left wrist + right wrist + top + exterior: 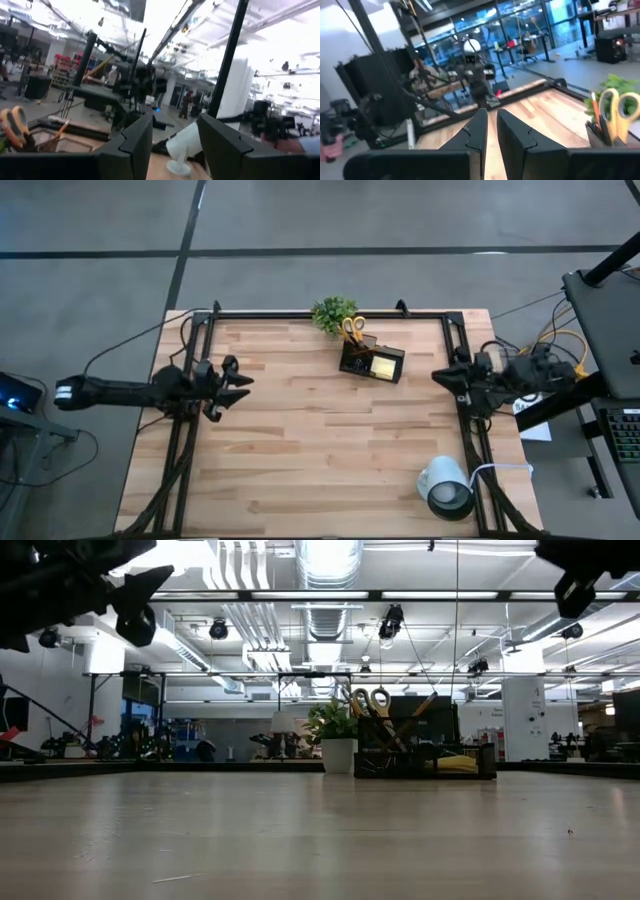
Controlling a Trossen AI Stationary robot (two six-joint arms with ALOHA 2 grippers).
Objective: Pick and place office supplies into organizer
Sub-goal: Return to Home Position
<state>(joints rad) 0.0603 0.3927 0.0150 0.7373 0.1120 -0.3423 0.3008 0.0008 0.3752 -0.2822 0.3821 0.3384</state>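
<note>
The black mesh organizer [372, 360] stands on its base at the far middle of the table. Yellow-handled scissors [352, 328] stick up out of it, blades down, and a yellow sticky-note pad [383, 366] sits in its right compartment. In the low view the organizer [420, 755] holds the scissors [365, 703] and an orange pencil upright. My left gripper [238, 385] hovers over the table's left side, open and empty, well left of the organizer. My right gripper [440, 377] hovers at the right rail, shut and empty; its wrist view shows the scissors [617, 112] ahead.
A small green plant [333, 312] stands at the far edge just behind the organizer. A white desk lamp with a cord stands at the near right. Black rails [300, 314] frame the wooden table top; its middle is bare wood.
</note>
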